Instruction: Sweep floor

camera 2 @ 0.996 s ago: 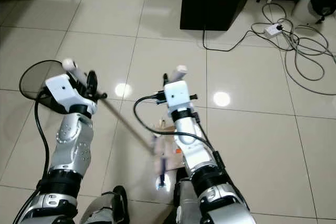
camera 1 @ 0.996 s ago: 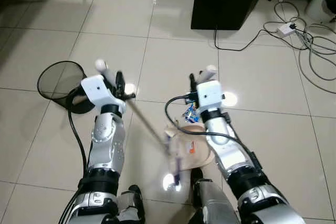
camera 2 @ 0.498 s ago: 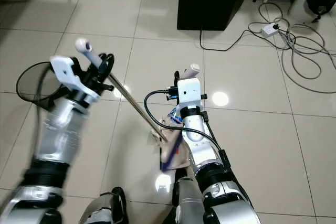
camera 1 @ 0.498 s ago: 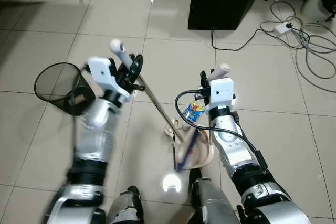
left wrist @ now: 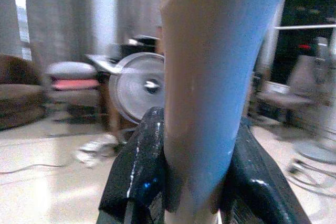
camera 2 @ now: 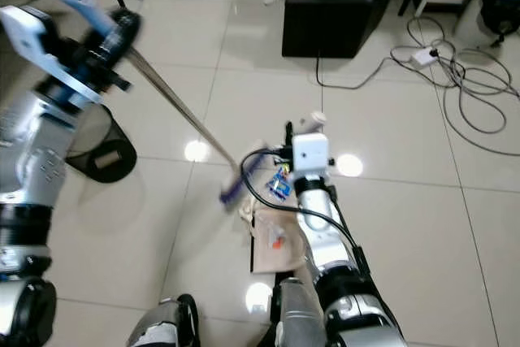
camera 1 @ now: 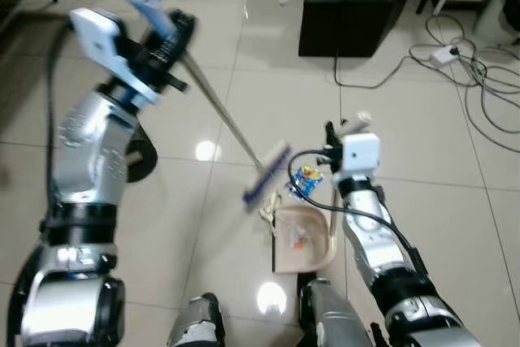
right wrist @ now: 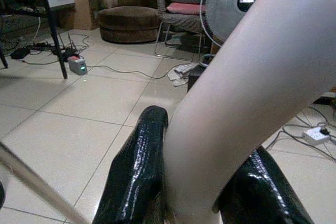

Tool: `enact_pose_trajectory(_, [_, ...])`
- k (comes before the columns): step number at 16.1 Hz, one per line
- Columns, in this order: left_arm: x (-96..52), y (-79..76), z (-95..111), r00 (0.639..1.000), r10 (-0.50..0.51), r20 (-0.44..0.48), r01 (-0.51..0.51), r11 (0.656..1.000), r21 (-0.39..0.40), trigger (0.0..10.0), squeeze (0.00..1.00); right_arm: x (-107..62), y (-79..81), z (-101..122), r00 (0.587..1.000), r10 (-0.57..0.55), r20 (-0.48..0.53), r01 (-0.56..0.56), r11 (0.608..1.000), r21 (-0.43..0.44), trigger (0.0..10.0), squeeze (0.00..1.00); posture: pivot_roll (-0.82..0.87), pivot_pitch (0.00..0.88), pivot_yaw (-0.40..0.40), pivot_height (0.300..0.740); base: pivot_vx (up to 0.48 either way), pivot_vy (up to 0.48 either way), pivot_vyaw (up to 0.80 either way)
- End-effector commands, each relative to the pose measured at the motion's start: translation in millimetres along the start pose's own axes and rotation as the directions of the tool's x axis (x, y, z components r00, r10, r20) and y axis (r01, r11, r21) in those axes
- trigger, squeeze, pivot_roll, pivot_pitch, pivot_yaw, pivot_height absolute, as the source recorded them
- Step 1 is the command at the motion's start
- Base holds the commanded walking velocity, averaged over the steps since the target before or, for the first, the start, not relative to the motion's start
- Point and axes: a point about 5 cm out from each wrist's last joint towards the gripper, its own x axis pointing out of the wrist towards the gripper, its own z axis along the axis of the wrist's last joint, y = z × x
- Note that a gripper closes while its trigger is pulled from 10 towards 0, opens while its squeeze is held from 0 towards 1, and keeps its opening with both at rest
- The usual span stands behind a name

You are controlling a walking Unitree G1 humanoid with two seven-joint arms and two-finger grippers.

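Your broom (camera 1: 236,132) hangs raised, its head (camera 1: 266,173) above the floor (camera 1: 422,144) beside the dustpan (camera 1: 302,237). Your left claw (camera 1: 166,34) clamps its handle up high; your right claw (camera 1: 341,132) grips the dustpan's handle.

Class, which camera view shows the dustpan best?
The left eye view: the dustpan lies open on the floor with bits inside. The right eye view shows it partly behind the right arm; the right wrist view shows its pale handle between the fingers.
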Motion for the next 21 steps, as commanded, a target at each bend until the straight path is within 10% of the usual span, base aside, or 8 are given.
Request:
enact_pose_trajectory(1, [-7.2,14.1,-1.9,0.996,0.093,-0.017,-0.092,0.994,0.054,10.0,0.0,-2.6,-2.9,3.2,1.0,-0.007,0.025,0.006,1.0,0.026,10.0,0.0,-0.07,0.135,0.055,0.74,0.0,0.0,0.0])
enact_pose_trajectory(11, [-63.4,27.7,-71.9,0.872,0.436,-0.221,-0.379,0.888,0.26,10.0,0.0,-25.2,-50.4,24.4,0.982,-0.168,0.087,0.135,0.946,0.294,10.0,0.0,-0.11,0.07,0.072,0.74,0.0,0.0,0.0])
enact_pose_trajectory(21, [-102.5,1.9,-83.0,0.826,0.486,-0.286,-0.433,0.871,0.231,10.0,0.0,6.6,-67.5,143.1,0.959,-0.166,0.229,0.031,0.867,0.498,10.0,0.0,-0.12,0.014,0.091,0.74,0.0,0.0,0.0])
